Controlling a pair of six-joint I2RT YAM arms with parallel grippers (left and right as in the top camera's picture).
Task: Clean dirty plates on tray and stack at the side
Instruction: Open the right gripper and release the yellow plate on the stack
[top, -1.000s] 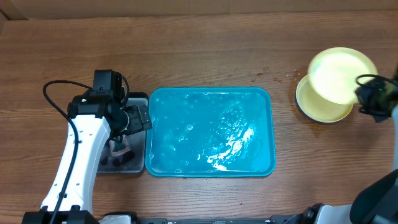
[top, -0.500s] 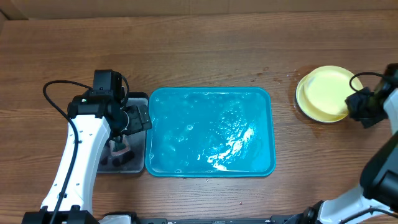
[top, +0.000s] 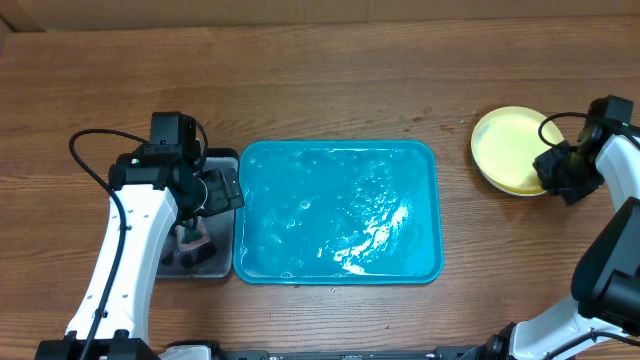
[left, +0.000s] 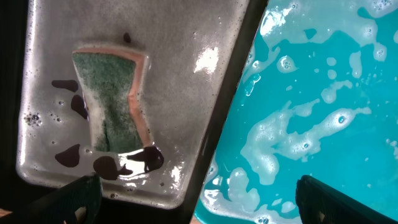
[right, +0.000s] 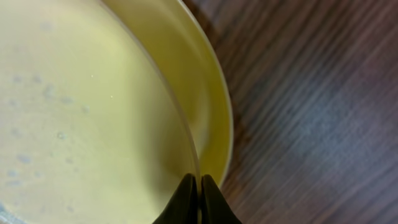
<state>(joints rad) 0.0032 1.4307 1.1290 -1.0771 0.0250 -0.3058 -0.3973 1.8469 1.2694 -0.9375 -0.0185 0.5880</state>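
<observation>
Two pale yellow-green plates (top: 510, 148) lie stacked on the table at the far right. My right gripper (top: 553, 167) is shut on the rim of the upper plate (right: 74, 112); the lower plate (right: 208, 106) shows beneath it in the right wrist view. The fingertips (right: 194, 193) pinch the thin rim. No light blue plate is in view. The turquoise tray (top: 425, 205) sits in the middle, wet and foamy, with no plate on it. My left gripper (left: 193, 196) is open and empty, hovering over the join between the black tray and the turquoise tray (left: 311, 112).
A narrow black tray (top: 215, 262) lies against the turquoise tray's left side and holds a green-and-orange sponge (left: 112, 102) among dark drops on its wet base (left: 186, 112). Small wet spots mark the wood near the plates.
My right gripper has lowered the upper plate from a tilted hold down and left onto the other plate. The left arm has not moved.
</observation>
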